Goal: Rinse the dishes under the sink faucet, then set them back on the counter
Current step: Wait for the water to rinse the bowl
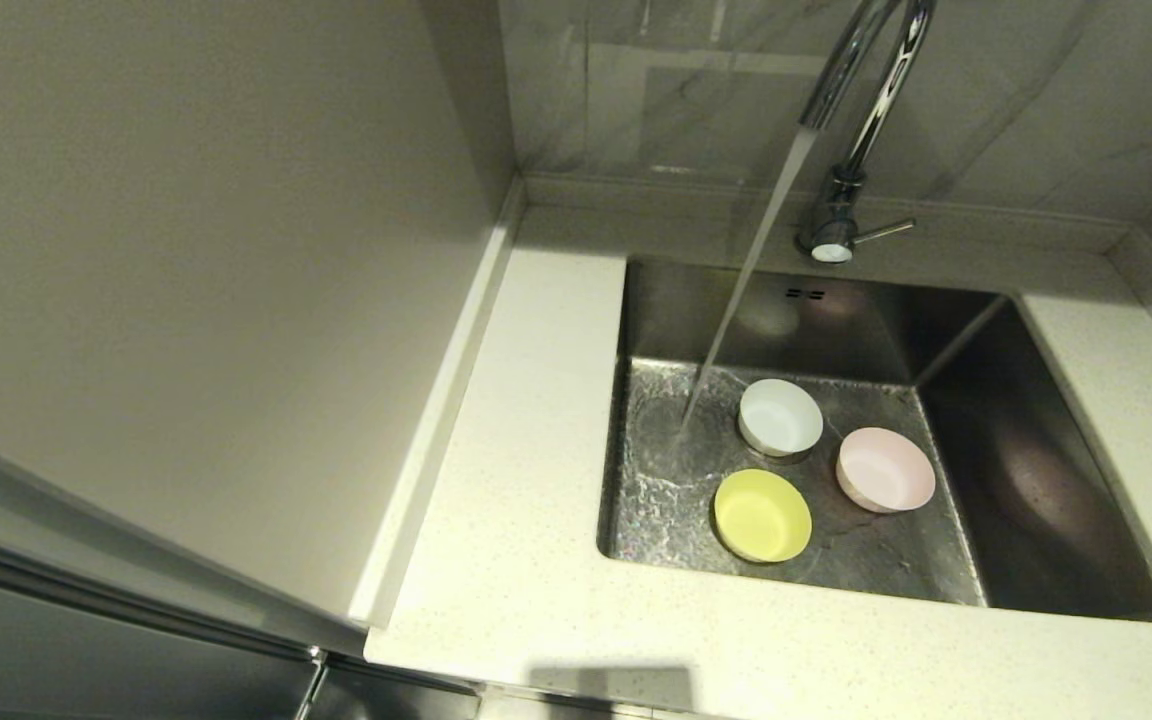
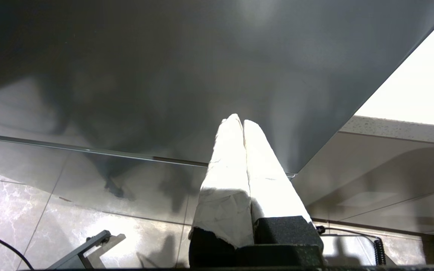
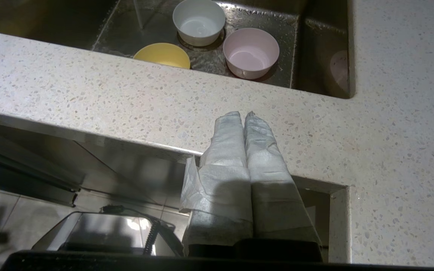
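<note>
Head view only: tall chrome gooseneck faucet (image 1: 861, 110), water running. Wrist views only: left gripper (image 2: 242, 122), fingers together, beside a grey cabinet panel (image 2: 202, 67); right gripper (image 3: 244, 114), fingers together, before the speckled off-white counter (image 3: 89, 98). Rectangular stainless-steel sink (image 1: 1026, 480) holds small white bowl (image 1: 780, 417), yellow bowl (image 1: 762, 515) and pale pink bowl (image 1: 885, 469), all upright.

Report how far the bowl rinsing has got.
Done: the faucet is running and the white bowl, yellow bowl and pink bowl sit in the sink. In hand: nothing; the left gripper and right gripper are shut and empty, higher than the counter. Left: rinsing each bowl and returning it to the counter.
</note>
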Available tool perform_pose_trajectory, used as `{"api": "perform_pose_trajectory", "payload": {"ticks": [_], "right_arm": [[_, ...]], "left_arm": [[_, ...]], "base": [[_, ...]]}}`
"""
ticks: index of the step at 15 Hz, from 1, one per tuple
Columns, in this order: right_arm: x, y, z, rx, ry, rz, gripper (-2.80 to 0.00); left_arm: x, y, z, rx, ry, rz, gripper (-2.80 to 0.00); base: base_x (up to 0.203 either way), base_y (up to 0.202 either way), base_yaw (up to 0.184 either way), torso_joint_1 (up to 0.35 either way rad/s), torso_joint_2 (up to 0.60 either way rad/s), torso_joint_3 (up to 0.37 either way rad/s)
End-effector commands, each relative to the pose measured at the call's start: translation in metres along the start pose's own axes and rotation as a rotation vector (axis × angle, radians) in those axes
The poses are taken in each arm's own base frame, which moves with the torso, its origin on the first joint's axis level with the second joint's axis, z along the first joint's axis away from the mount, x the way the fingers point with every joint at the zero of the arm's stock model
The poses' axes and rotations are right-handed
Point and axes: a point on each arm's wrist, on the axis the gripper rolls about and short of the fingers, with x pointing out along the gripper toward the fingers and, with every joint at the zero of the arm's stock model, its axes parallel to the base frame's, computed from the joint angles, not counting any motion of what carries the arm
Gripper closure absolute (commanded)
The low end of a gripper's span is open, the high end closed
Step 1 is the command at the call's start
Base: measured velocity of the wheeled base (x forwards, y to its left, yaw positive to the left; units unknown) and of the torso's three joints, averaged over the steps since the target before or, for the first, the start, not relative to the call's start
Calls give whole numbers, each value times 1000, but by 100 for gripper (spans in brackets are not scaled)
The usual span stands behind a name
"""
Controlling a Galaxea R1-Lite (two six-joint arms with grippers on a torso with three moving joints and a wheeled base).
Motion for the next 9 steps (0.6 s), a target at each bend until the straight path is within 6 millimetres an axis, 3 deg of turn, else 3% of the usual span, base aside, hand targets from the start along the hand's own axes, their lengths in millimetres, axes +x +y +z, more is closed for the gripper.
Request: {"api": "perform_pose_trajectory", "payload": {"ticks": [1,9], "right_arm": [[0,0,0,0,-1,1,0],[0,0,0,0,1,1,0]], "left_arm": [[0,0,0,-1,-2,1,0],[0,0,0,-1,-2,1,0]], "base": [[0,0,0,0,0,0],[0,0,0,0,0,0]]}}
